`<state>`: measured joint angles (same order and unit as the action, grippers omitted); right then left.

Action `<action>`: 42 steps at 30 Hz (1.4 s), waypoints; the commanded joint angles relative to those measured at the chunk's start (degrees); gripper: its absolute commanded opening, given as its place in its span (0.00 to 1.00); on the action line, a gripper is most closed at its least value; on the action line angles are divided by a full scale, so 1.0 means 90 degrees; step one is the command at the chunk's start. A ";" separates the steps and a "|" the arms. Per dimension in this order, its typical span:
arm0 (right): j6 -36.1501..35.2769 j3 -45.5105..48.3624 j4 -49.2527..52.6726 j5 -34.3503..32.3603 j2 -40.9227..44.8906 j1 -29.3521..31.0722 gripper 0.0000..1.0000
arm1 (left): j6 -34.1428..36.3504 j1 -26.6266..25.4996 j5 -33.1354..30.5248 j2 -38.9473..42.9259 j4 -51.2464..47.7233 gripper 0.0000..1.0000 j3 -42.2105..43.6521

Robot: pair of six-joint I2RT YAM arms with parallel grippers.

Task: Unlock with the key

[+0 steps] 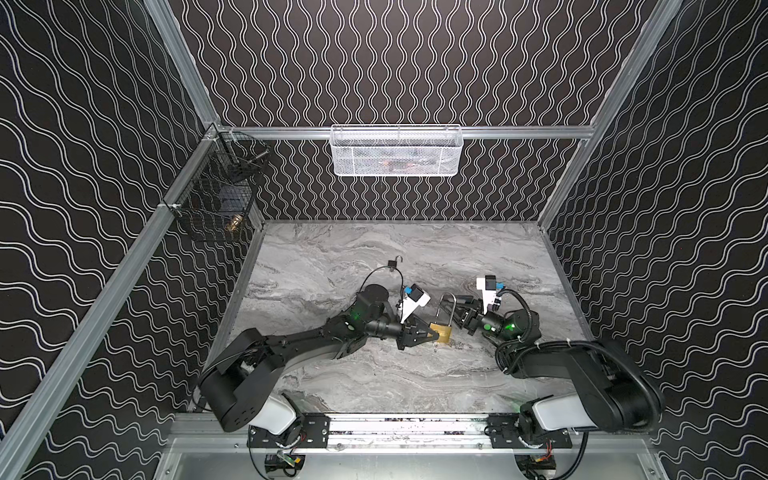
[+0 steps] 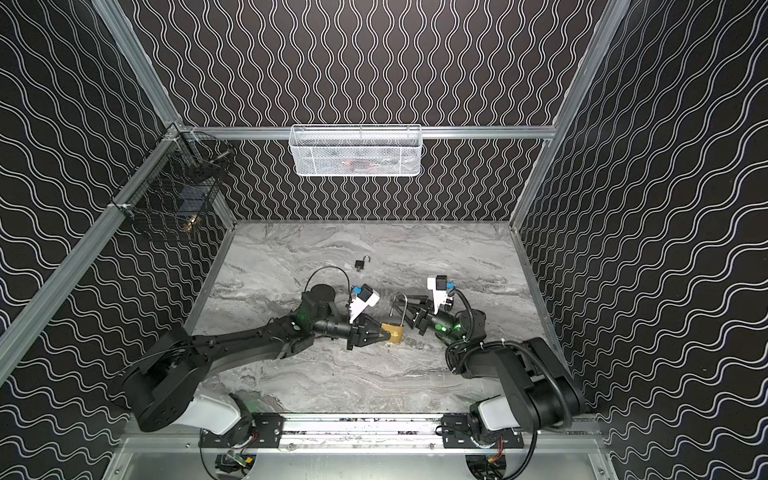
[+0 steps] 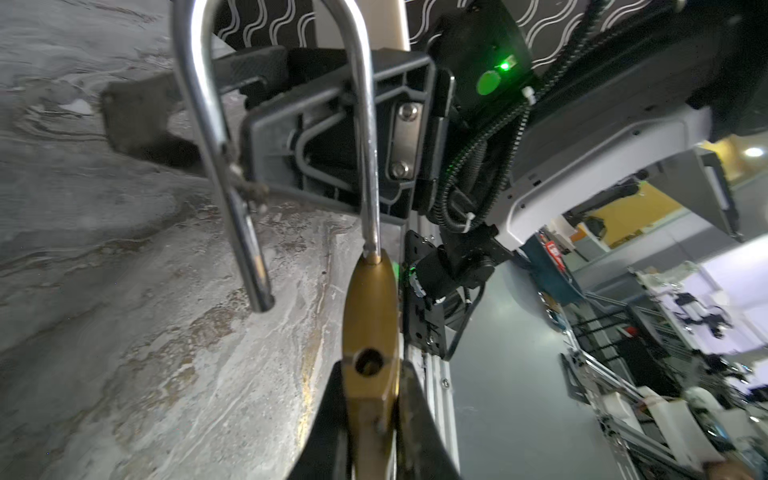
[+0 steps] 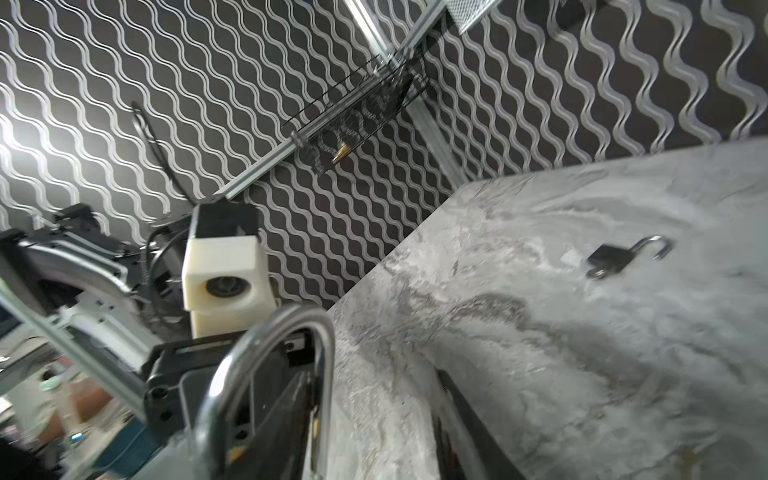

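**A:** What fills most of the space?

**B:** A grey marble table [image 1: 374,249], boxed in by dark walls with wavy white lines. Two black arms reach in from the near edge, the left arm [image 1: 299,349] and the right arm [image 1: 582,365]. Their tips come close together near the middle of the table.

**A:** Is anything hung up?

**B:** A white basket [image 1: 395,166] hangs on the back rail. A black wire basket [image 1: 216,199] hangs on the left-hand rail, near the corner.

**A:** Where's the lock?

**B:** The brass padlock [image 1: 442,331] sits between the two arm tips, with its loop pointing toward the back wall. The left gripper [image 1: 432,335] is clamped on its body, with the fingers [image 3: 332,399] pressing on both flat faces.

**A:** Is it locked?

**B:** No. The shackle [image 3: 199,108] is sprung. Its free end hangs clear beside the body, and the hole [image 3: 368,360] it fits into is bare.

**A:** And the other arm?

**B:** The right gripper [image 1: 451,305] is at the shackle with its jaws apart. One finger shows through the loop, but I can't tell whether it touches the steel.

**A:** Is there anything smaller?

**B:** A small black padlock [image 1: 392,263] lies farther back on the table, well apart from the rest, with its shackle open too.

**A:** And the key?

**B:** A tiny speck shows just below the brass body in both top views. It's too small to say whether it's the key.
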<state>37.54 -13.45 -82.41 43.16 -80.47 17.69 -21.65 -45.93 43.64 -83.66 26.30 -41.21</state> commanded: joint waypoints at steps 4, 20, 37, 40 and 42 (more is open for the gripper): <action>-0.1101 -0.0160 0.2375 -0.1513 0.0746 0.0061 0.52 | 0.0942 -0.0154 -0.1829 0.0379 -0.1015 0.00 -0.0130; 0.0487 0.0124 -0.1847 0.0595 -0.0719 0.0048 0.55 | 0.0460 -0.0146 -0.0399 0.0208 0.0271 0.00 0.0070; 0.0343 0.0115 -0.1830 0.0882 -0.0608 0.0061 0.59 | 0.0625 -0.0141 -0.0453 0.0203 -0.0047 0.00 -0.0028; 0.0360 0.0069 -0.1838 0.1074 -0.0614 0.0064 0.59 | 0.0639 -0.0104 -0.0470 0.0243 -0.0046 0.00 0.0002; 0.0312 0.0108 -0.1813 0.1088 -0.0561 0.0056 0.60 | 0.0591 -0.0050 -0.0495 0.0295 0.0036 0.00 0.0056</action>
<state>40.05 -12.47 -89.91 49.28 -86.02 18.13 -16.27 -47.00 40.91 -81.69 23.35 -40.86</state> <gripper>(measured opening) 0.598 0.142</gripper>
